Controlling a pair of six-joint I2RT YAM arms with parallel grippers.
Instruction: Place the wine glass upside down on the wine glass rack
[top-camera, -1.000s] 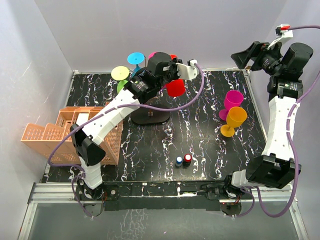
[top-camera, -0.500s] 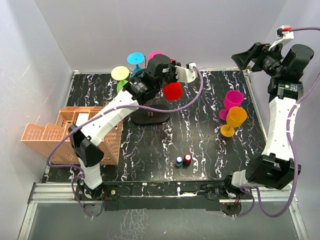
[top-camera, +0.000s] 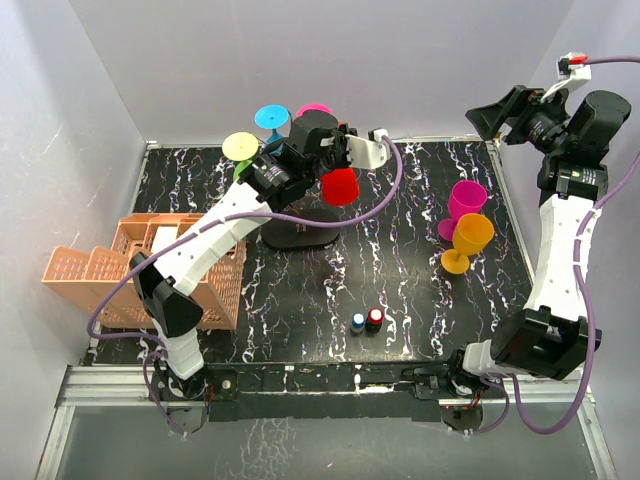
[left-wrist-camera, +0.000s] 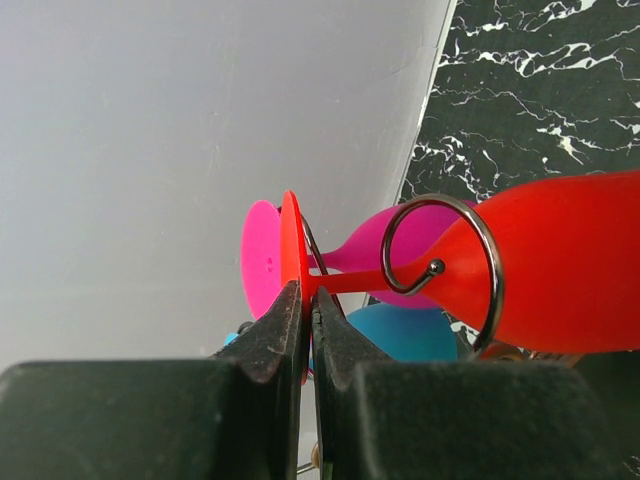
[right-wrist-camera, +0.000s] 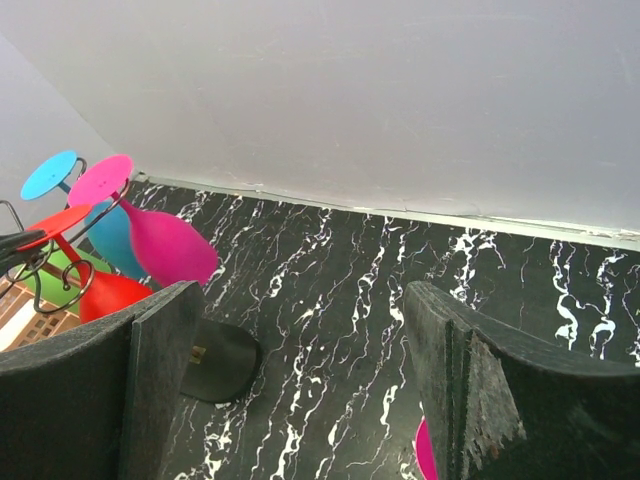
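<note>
The red wine glass (top-camera: 340, 186) hangs upside down at the wine glass rack (top-camera: 300, 232), bowl down. My left gripper (top-camera: 335, 150) is shut on the thin edge of its round foot (left-wrist-camera: 291, 240). In the left wrist view the red stem passes beside a curled wire loop of the rack (left-wrist-camera: 490, 250), and the red bowl (left-wrist-camera: 570, 260) lies behind that loop; the left gripper (left-wrist-camera: 303, 290) pinches the foot. My right gripper (top-camera: 495, 115) is raised at the back right, open and holding nothing, its own view (right-wrist-camera: 302, 290) looking level at the back wall and table top, with the rack at the left.
Yellow (top-camera: 240, 146), blue (top-camera: 271, 116) and pink (top-camera: 313, 108) glasses hang upside down on the rack. A magenta glass (top-camera: 465, 200) and an orange glass (top-camera: 470, 240) stand upright at the right. An orange lattice crate (top-camera: 150, 270) sits at the left; two small capped bottles (top-camera: 366, 320) stand near the front.
My left gripper has carried the red glass a little to the left, closer in to the rack. The right arm has barely shifted and stays open.
</note>
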